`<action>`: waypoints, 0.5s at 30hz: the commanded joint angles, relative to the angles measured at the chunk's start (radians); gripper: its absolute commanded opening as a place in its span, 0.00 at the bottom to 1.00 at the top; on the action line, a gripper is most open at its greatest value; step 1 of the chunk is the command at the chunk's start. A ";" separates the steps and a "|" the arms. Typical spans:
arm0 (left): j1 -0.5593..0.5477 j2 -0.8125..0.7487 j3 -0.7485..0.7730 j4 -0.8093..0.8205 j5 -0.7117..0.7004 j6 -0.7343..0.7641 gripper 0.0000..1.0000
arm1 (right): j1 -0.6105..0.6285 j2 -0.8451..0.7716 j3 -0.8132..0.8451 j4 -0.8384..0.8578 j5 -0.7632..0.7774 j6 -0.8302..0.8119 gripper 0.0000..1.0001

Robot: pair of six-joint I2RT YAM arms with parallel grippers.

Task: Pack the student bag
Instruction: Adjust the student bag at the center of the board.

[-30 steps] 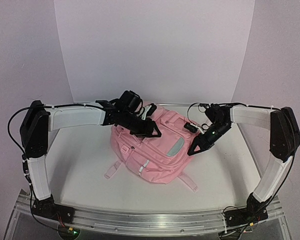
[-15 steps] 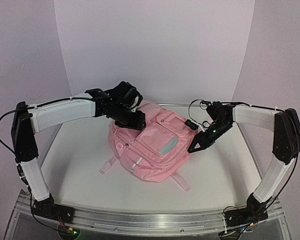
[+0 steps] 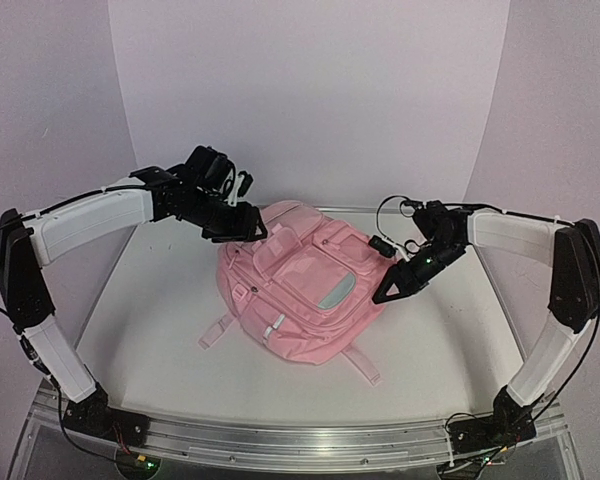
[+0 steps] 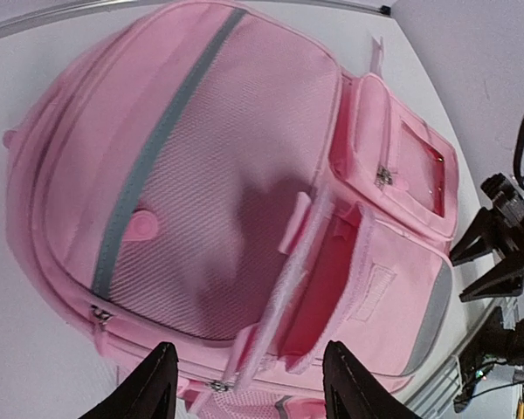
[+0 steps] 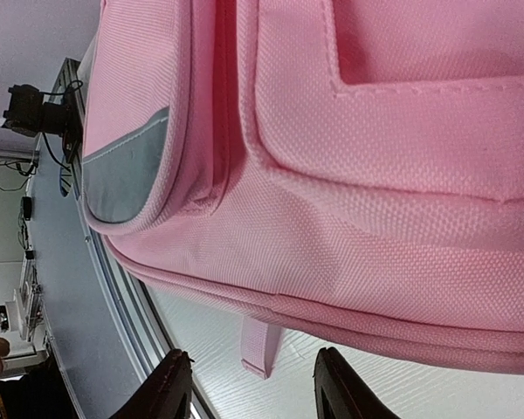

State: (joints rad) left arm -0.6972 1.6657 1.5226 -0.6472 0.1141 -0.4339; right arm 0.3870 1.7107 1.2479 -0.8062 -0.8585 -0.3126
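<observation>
The student bag (image 3: 300, 300), a big soft pink backpack with zipped front pockets and a grey strip (image 3: 338, 292), lies on the white table. My left gripper (image 3: 248, 230) hovers open over its far left top corner, with nothing between the fingers. In the left wrist view the bag (image 4: 201, 175) fills the frame. One front pocket (image 4: 327, 279) gapes, showing a darker pink inside, just ahead of the left gripper (image 4: 249, 388). My right gripper (image 3: 388, 291) stands open beside the bag's right side. In the right wrist view its fingers (image 5: 170, 384) flank a small pink strap loop (image 5: 262, 345) without touching the bag (image 5: 375, 175).
Pale straps (image 3: 365, 365) trail from the bag toward the near edge. An aluminium rail (image 3: 300, 440) runs along the table's front, by the arm bases. White walls close the back and both sides. The right gripper (image 4: 498, 253) shows at the right edge of the left wrist view.
My left gripper has opened, lifted off the bag's top and pulled back to the far left. The bag has shifted slightly. The right gripper has barely moved.
</observation>
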 commanded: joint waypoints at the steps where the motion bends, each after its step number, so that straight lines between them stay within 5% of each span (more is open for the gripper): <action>1: -0.001 0.026 -0.007 0.105 0.174 0.024 0.54 | 0.009 -0.038 -0.008 0.015 -0.023 0.015 0.49; 8: -0.001 0.047 -0.025 0.154 0.238 0.011 0.29 | 0.047 -0.067 0.089 0.080 -0.016 0.120 0.47; 15: -0.002 0.038 -0.043 0.158 0.214 0.006 0.24 | 0.136 -0.006 0.242 0.194 0.044 0.270 0.37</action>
State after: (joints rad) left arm -0.6975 1.7069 1.4927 -0.5231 0.3190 -0.4240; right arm 0.4694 1.6909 1.3899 -0.7139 -0.8504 -0.1528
